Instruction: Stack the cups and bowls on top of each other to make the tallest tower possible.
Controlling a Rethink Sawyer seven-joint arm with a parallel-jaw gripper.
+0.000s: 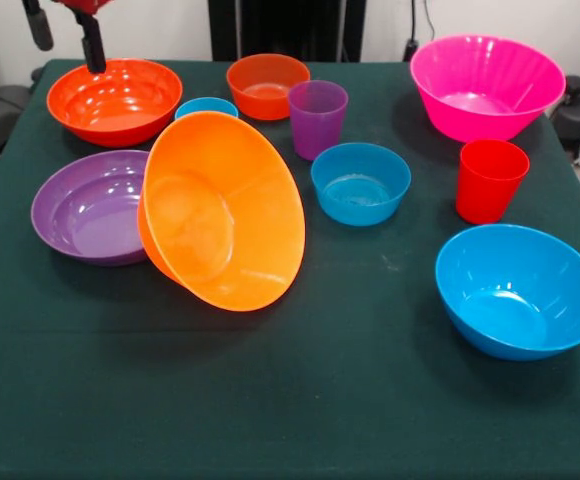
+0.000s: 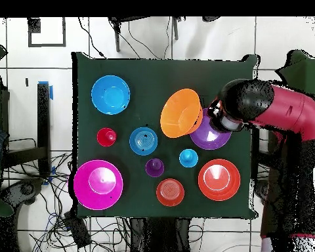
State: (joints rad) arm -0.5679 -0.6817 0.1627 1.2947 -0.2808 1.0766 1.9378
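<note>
The large orange bowl (image 1: 222, 222) is tipped on its side against the purple bowl (image 1: 90, 206), near the tool (image 1: 92, 55). The purple bowl lies below the tool. The remaining bowls and cups are scattered upright, unstacked, farther away.

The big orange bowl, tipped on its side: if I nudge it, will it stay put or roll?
The big orange bowl looks apt to rock or roll: it is tilted up, leaning on the purple bowl, with little of it touching the cloth. Its glossy plastic probably makes it light and slippery. A push away from the purple bowl would likely drop it flat.
</note>
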